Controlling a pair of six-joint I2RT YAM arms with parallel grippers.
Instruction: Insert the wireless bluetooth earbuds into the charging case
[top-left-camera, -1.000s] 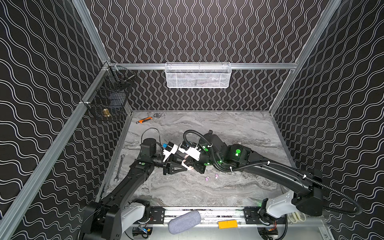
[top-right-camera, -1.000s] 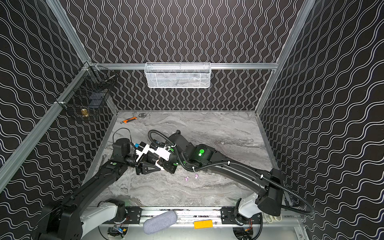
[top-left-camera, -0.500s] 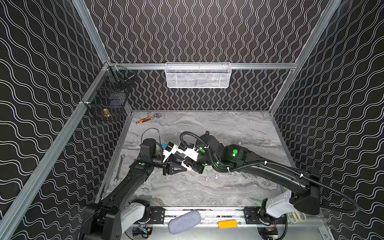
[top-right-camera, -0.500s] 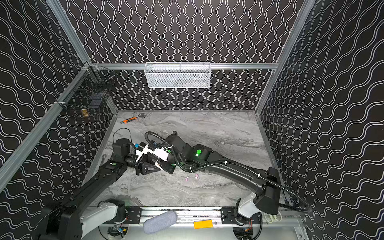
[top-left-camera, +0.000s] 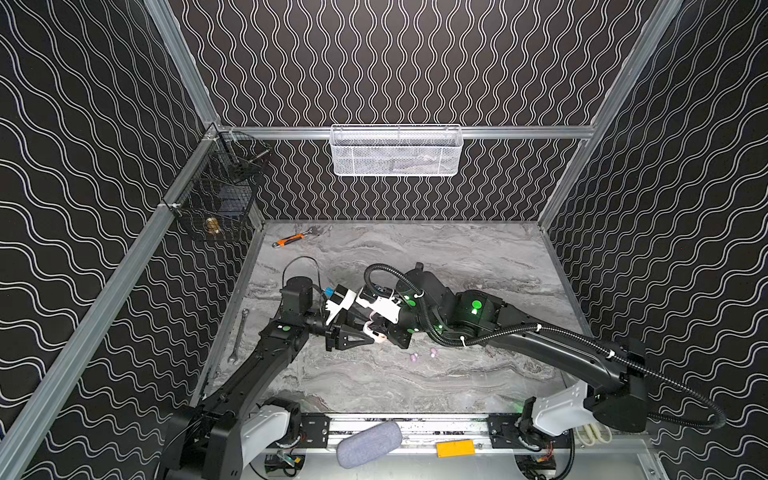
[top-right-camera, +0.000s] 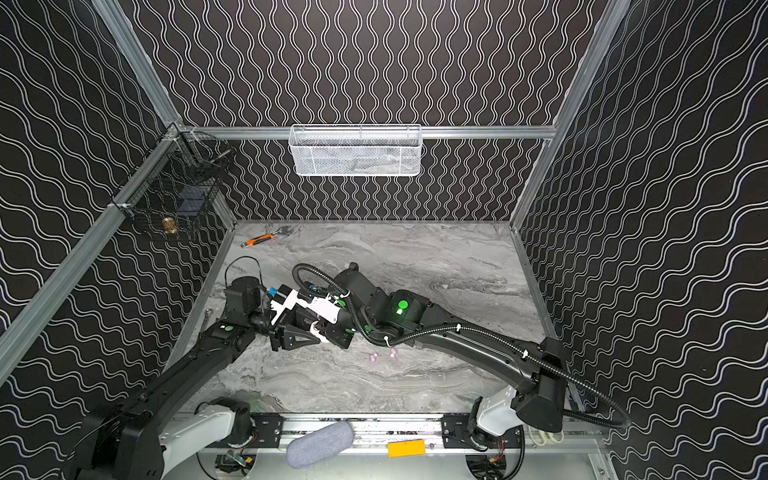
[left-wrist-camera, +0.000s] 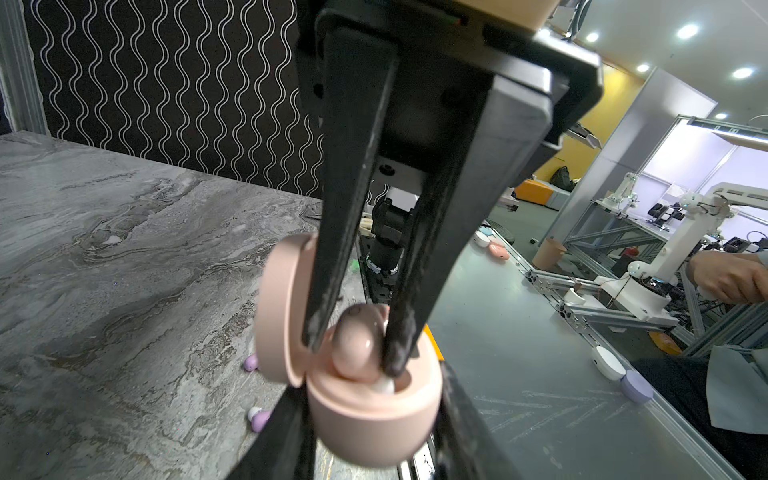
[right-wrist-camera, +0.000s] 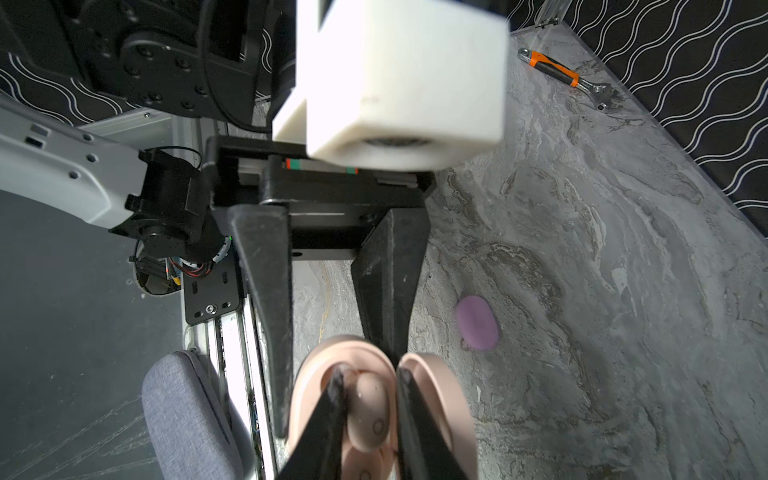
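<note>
My left gripper (left-wrist-camera: 370, 424) is shut on a peach-pink charging case (left-wrist-camera: 374, 415), held above the table with its lid (left-wrist-camera: 278, 307) open. My right gripper (right-wrist-camera: 370, 376) reaches into the case, its fingers close on both sides of a peach earbud (right-wrist-camera: 370, 407) sitting in the well. A white bit (left-wrist-camera: 384, 386) shows beneath that bud. Two lilac earbuds (top-left-camera: 414, 356) (top-left-camera: 433, 352) lie loose on the marble just right of the grippers, seen in both top views. There the two grippers meet at the case (top-left-camera: 374, 332), left of centre.
A closed lilac case (right-wrist-camera: 476, 324) lies on the marble near the held case. An orange-handled wrench (top-left-camera: 291, 240) is at the back left. A spanner (top-left-camera: 237, 336) lies along the left edge. A white mesh basket (top-left-camera: 395, 151) and a black wire basket (top-left-camera: 220, 195) hang on the walls.
The right arm has shifted slightly over the case. Both grippers stay together at the case, and the loose lilac buds have not moved.
</note>
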